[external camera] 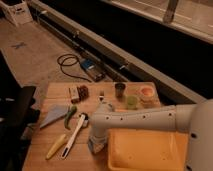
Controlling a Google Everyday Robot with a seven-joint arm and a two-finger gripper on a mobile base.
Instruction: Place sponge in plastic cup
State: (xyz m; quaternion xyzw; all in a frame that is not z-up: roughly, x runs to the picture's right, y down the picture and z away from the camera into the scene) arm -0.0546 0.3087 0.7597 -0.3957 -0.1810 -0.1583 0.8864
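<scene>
The pale green plastic cup (131, 101) stands upright at the back right of the wooden table (55, 90), between a dark brown cup (120, 89) and an orange round dish (146, 92). My white arm (145, 119) reaches in from the right. Its gripper (97, 146) points down near the table's front edge, left of the yellow tray, well in front and left of the green cup. A blue-grey block shows at the gripper's tip. It may be the sponge, but I cannot tell whether it is held. No other sponge shows.
A yellow tray (145, 150) fills the front right. A grey-blue triangular cloth (53, 116), a green item (70, 116), a white brush (75, 134) and a yellow tool (56, 146) lie at the left. A small box (74, 92) and a brown item (83, 91) sit at the back.
</scene>
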